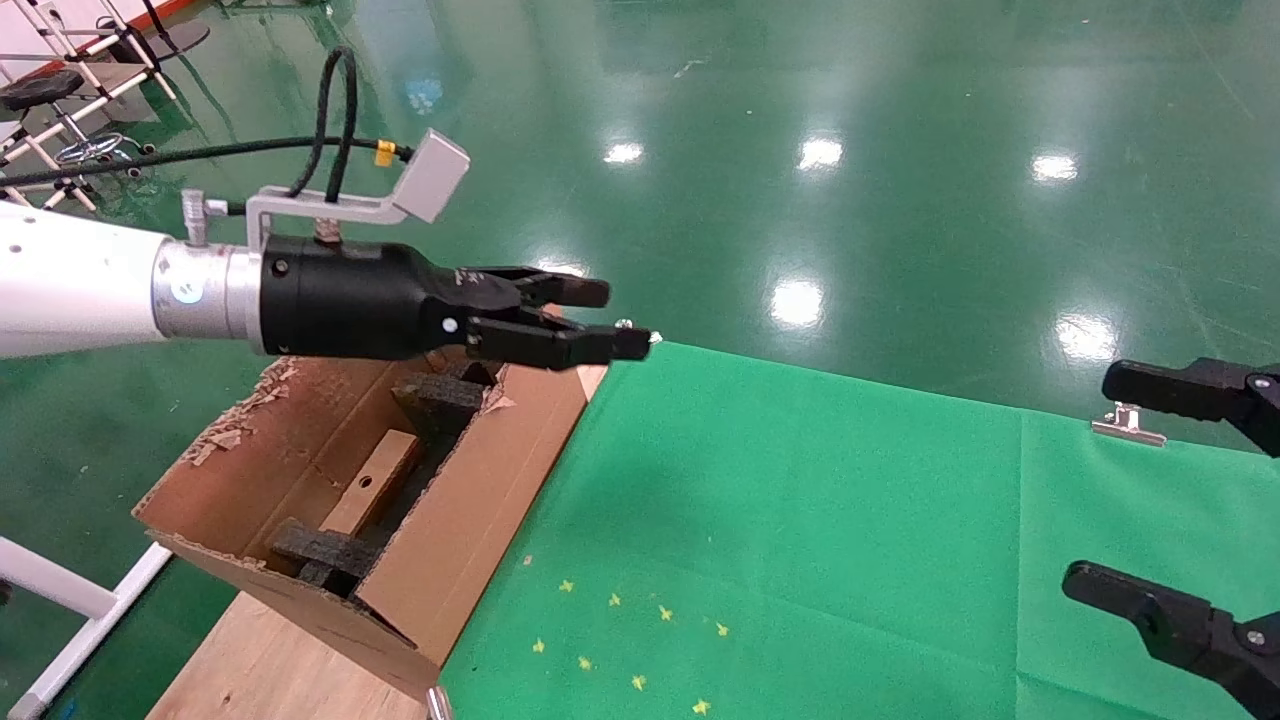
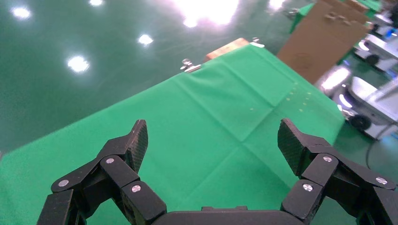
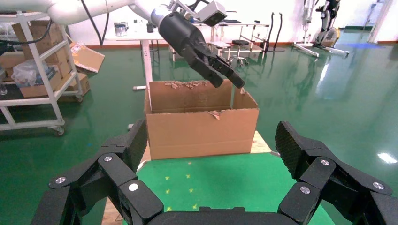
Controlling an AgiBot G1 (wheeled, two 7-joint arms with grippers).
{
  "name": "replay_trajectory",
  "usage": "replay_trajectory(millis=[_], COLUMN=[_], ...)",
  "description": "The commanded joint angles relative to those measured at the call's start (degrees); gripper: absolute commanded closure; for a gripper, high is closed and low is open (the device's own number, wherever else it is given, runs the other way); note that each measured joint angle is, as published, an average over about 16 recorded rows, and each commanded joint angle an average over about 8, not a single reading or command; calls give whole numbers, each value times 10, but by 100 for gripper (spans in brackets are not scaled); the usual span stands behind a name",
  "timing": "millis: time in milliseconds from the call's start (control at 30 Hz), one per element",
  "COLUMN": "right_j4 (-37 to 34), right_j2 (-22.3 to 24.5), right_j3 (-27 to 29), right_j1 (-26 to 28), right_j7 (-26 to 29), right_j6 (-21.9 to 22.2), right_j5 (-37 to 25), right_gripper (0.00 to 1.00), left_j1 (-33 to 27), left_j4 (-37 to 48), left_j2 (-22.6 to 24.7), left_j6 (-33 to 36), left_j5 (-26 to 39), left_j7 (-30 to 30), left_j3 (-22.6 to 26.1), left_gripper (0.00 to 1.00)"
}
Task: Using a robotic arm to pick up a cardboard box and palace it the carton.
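1. Cardboard box (image 1: 372, 483) lying flat inside carton (image 1: 480, 480), between foam blocks (image 1: 440, 400).
2. Left gripper (image 1: 625, 318) above carton rim, fingers spread, empty; right gripper (image 1: 1090, 480) wide, parked over tabletop (image 1: 800, 500).
3. Judged light, stiff, tape-slick; best pinched across long narrow edges.

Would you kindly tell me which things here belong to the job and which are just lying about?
Job:
left gripper, open, over the carton
box, lying inside the carton

Lying about:
clip
green cloth
right gripper, open, off to the side
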Motion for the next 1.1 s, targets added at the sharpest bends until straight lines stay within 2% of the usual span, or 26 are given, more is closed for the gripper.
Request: replay_trajectory(millis=[33,933,1100], right_j4=[0,0,0], right_j2=[0,0,0], right_j3=[0,0,0], right_j1=[0,0,0], right_j7=[0,0,0], right_j6=[0,0,0], right_j5=[0,0,0], right_gripper=[0,0,0], left_j1=[19,274,301], left_j4=[-19,-276,-303], left_j2=[-1,-20,-22], left_j6=[1,12,13], left_j5=[-8,-121,-133], left_j7=[13,181,199], left_j3=[-17,-239,-262], left_gripper=[0,0,0])
